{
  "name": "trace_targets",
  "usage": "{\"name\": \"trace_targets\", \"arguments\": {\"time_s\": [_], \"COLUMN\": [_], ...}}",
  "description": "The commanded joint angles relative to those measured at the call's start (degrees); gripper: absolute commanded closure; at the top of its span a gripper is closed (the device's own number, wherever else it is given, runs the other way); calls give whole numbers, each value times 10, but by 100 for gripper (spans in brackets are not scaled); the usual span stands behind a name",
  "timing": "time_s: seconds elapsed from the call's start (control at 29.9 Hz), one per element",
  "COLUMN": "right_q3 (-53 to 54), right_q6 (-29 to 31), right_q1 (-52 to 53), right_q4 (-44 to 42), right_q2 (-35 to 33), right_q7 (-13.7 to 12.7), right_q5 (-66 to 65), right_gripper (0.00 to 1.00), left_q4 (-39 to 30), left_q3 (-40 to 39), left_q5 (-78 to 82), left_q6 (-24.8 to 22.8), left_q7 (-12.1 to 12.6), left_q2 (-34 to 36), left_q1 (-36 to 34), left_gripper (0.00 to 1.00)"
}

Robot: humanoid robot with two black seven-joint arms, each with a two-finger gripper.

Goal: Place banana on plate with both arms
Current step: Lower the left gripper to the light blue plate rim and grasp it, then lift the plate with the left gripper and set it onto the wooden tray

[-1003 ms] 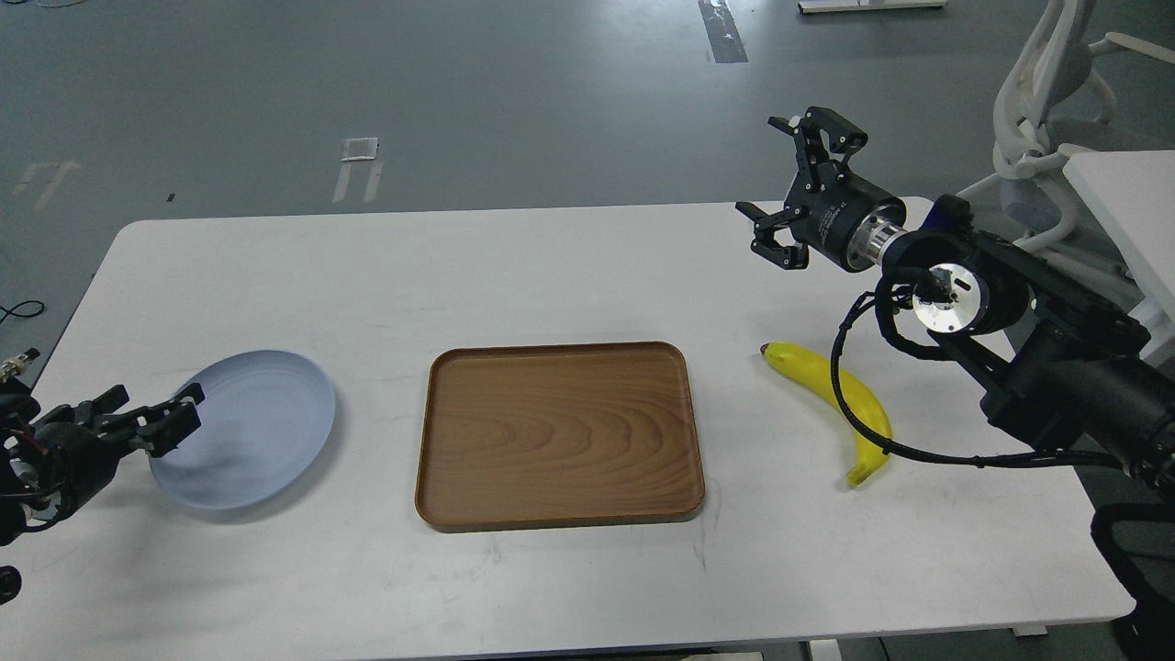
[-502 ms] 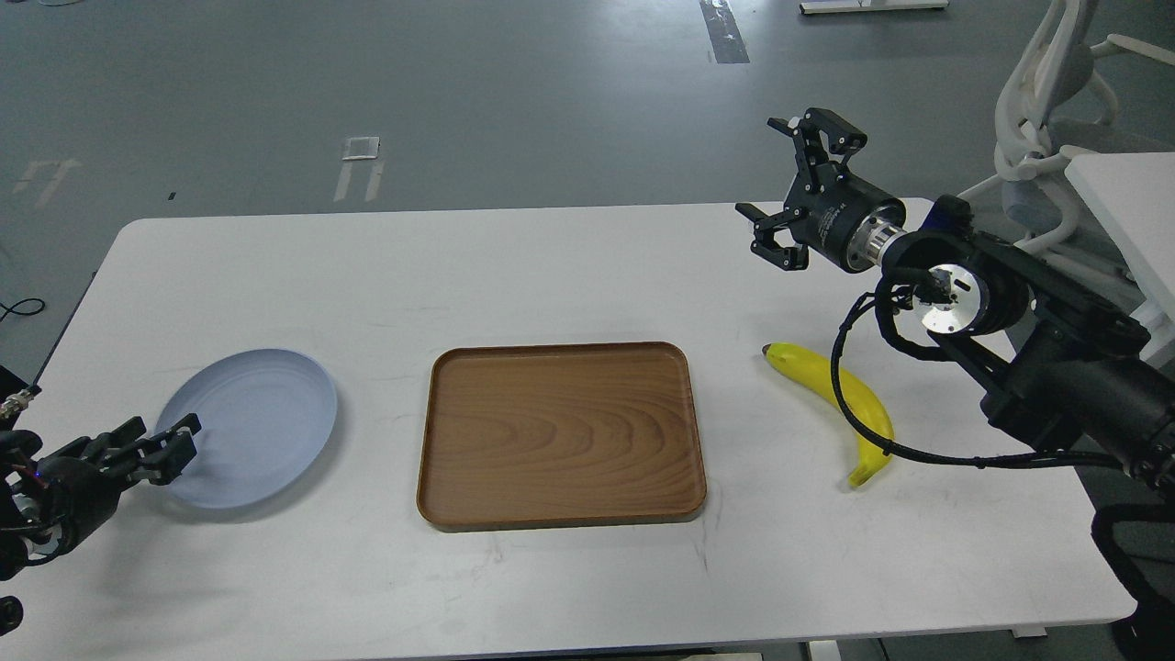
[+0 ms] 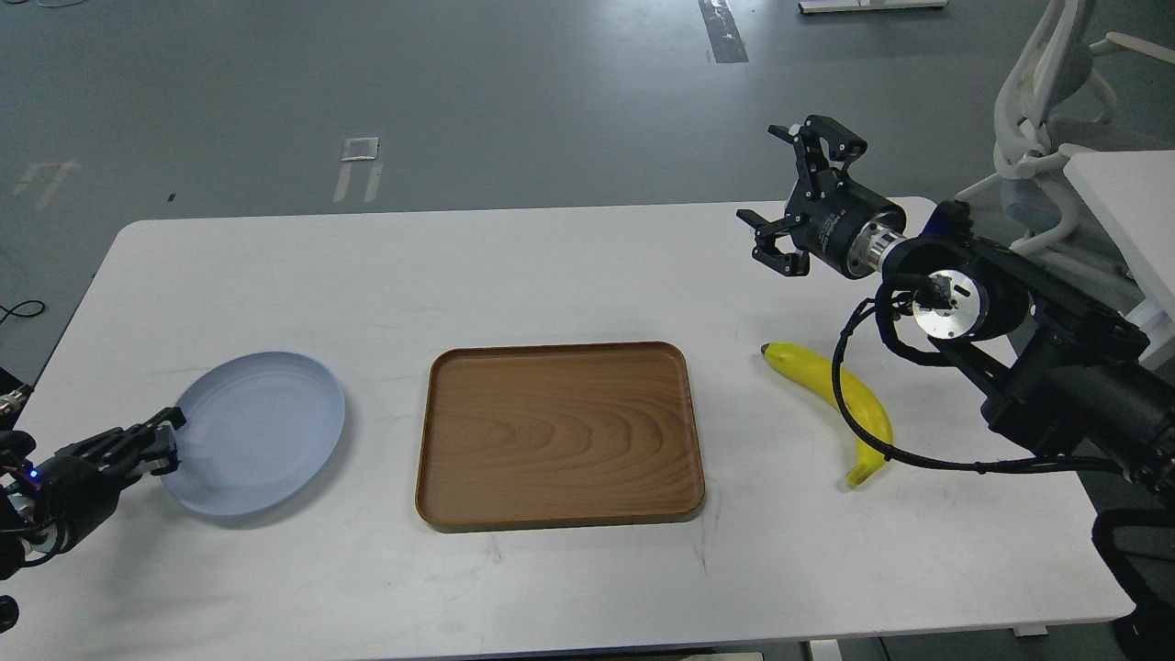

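White surface (image 3: pixel 569 266), wide, carrying everything. Brown wooden tray (image 3: pixel 560 436) at its middle, long sides running left to right. Right arm (image 3: pixel 1028 358) reaching in from the right edge and up over the far right part of the surface, a black cable (image 3: pixel 849 404) looping down from it across the fruit. Left arm (image 3: pixel 46 487) barely in view at the lower left corner.

Pale blue plate (image 3: pixel 262 431) left of the tray, well apart from it, with its left rim appearing raised off the surface and shadow beneath. Left gripper (image 3: pixel 151 442) at that left rim, fingers close together about the rim, apparently pinching it.

Banana (image 3: pixel 840 404) lying flat, right of the tray and clear of it, well apart from the plate. Long axis diagonal: dark tip pointing up-left toward the tray's far right corner, other end pointing down-right toward the near edge, curve bulging to the right.

Right gripper (image 3: pixel 797 197) poised above the far side, beyond the banana, fingers spread wide apart, holding nothing.
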Motion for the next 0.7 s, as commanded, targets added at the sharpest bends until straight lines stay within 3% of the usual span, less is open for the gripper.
{"name": "trace_targets", "arguments": {"time_s": [0.0,0.3,0.5,0.67], "right_q3": [1,6,17,23], "right_q6": [0,0,0,-2], "right_q1": [0,1,7,17], "right_q4": [0,1,1,0], "right_q2": [0,-6,-10,-10], "right_q7": [0,0,-1,-1], "right_q5": [0,1,1,1], "right_gripper": [1,1,1,1], "left_q4": [0,-16,-82,-100], "left_q3": [0,-12,-9,-1], "left_q5": [0,-42,-42,-8], "left_q6": [0,-35,-40,-50], "left_q7": [0,-2,-2,-2], "left_q2": [1,1,0,-60], "left_q1": [-1,-34,-99,-157], "left_gripper": [100,100,100,100]}}
